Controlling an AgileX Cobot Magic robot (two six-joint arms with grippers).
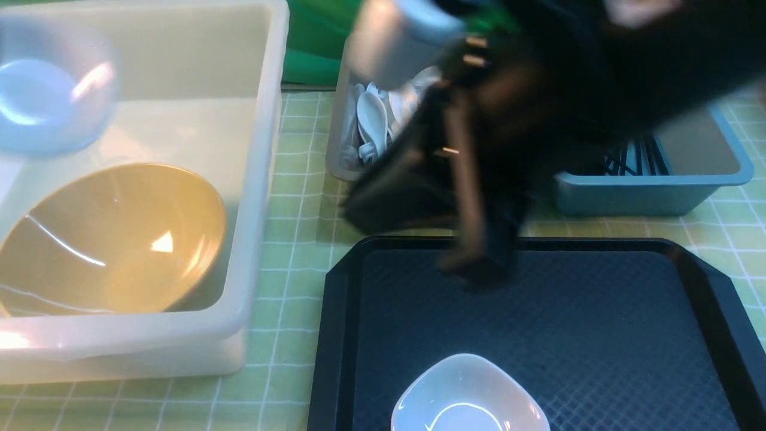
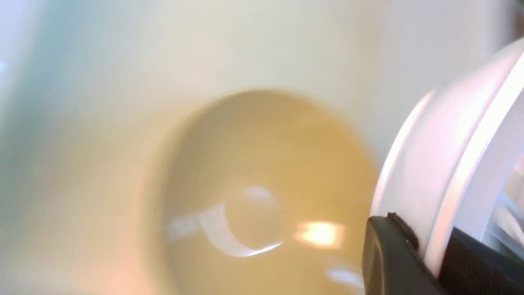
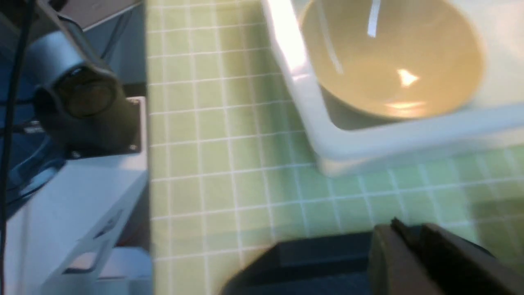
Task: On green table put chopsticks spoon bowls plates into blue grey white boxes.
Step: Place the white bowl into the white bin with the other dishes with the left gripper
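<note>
A large white tub (image 1: 270,137) fills the left side of the green table (image 1: 293,251), with a wide tan bowl (image 1: 114,239) already lying inside it. Above the tub's far left corner hangs a small white dish (image 1: 51,99), blurred. The left wrist view shows why it is in the air: the left gripper (image 2: 425,254) is clamped on the dish's rim, with the bowl directly below.

Towards the middle, at the back, a grey box (image 1: 336,143) holds several white spoons (image 1: 372,117). In front of it the right arm is a dark smear. The right gripper (image 1: 479,266) hangs high over the far edge of a black tray (image 1: 598,335), and the blur makes it impossible to tell whether its jaws are open or closed. Nothing can be seen in them. A second white dish (image 1: 470,398) sits on the near edge of the tray, well apart from that gripper.

At the far right, a blue box (image 1: 646,194) contains black chopsticks (image 1: 634,160).

The step in hand looks like dropping off the first dish. The next move calls for lowering it into the tub, into or beside the bowl, and letting go gently so it does not clatter. After that, only the dish on the tray appears left to collect.
</note>
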